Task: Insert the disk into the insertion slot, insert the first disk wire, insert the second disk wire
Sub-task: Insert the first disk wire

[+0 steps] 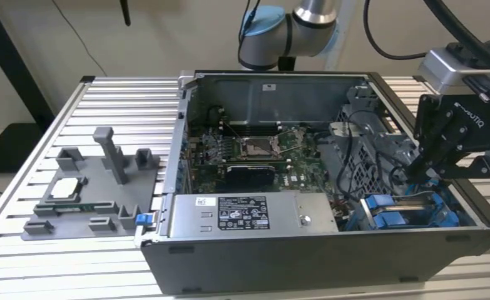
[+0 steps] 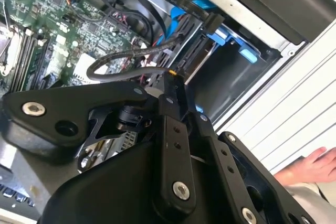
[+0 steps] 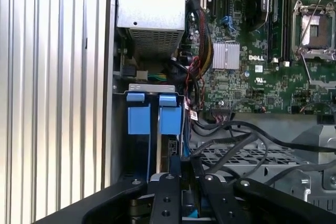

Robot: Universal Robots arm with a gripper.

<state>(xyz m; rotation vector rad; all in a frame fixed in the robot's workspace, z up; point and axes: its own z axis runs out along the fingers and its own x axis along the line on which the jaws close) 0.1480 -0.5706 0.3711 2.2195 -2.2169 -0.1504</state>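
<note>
Bench (image 1: 53,262): ribbed metal, carrying an open computer case (image 1: 312,262) and, toward the exterior view's left, a grey fixture (image 1: 95,194) with small parts on it.
Case interior: a green motherboard (image 1: 254,150) lay on the case floor, with a grey power-supply box (image 1: 245,214) along the near wall.
Insertion slot (image 3: 152,87): a grey metal cage, it sat in the case's near corner at the exterior view's right.
Disk (image 3: 169,120): it stood in its blue carrier inside the cage, beside a second blue carrier (image 3: 137,119). Its metal body was hard to make out.
End effector (image 1: 404,178): black, it hung low inside the case at the cage's inner end, among black cables (image 3: 236,135). It was clenched.
Person: a hand (image 2: 310,167) showed over the bench slats outside the case.
</note>
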